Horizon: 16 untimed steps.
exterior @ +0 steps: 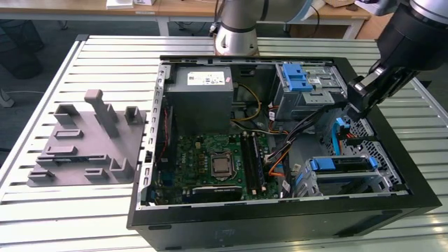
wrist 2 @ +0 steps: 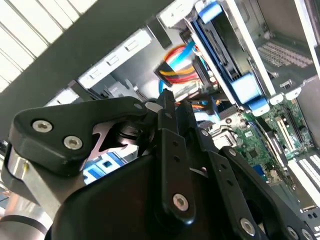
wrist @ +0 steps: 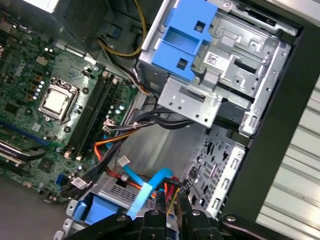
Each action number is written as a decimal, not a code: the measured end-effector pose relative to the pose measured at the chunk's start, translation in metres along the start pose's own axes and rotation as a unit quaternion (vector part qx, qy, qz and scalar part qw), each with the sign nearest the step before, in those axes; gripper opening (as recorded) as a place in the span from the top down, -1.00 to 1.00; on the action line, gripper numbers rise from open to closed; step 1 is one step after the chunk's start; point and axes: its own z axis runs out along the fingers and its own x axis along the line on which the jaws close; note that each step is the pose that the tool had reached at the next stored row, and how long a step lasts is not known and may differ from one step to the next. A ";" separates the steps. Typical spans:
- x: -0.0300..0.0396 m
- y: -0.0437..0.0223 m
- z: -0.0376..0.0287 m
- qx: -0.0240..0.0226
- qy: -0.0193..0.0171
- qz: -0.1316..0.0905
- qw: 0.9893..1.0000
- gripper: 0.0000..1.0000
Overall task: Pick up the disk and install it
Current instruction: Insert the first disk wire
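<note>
gripper (exterior: 355,107): fingers slightly open, holding nothing, inside the case (exterior: 392,207) at the exterior view's right
disk (exterior: 339,164): seated in its bay below
risk: snagging cables (wrist: 150,187) (crowded there)

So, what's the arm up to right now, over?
Gripper over the case, clear of the disk. Disk in its bay, blue bracket on. Cables bunched under gripper.

A worktable (exterior: 105,210) of pale, ribbed metal slats fills most of the exterior view. Beyond its far edge stands a light wooden desk (exterior: 175,8) on white legs (small boxes lie on its top). The floor (exterior: 42,47) beneath is dark grey-blue. A dark mesh bin (exterior: 18,37) stands at the exterior view's left. The light is even.
</note>
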 end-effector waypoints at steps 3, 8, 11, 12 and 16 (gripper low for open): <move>-0.0033 -0.0026 0.0005 0.000 0.000 0.000 1.000 0.52; -0.0025 -0.0045 0.0021 0.000 0.000 -0.016 1.000 0.52; -0.0025 -0.0047 0.0043 -0.001 0.000 -0.043 0.999 0.52; -0.0025 -0.0047 0.0048 -0.001 0.001 -0.052 0.999 0.52; -0.0024 -0.0047 0.0062 -0.002 0.002 -0.083 0.997 0.52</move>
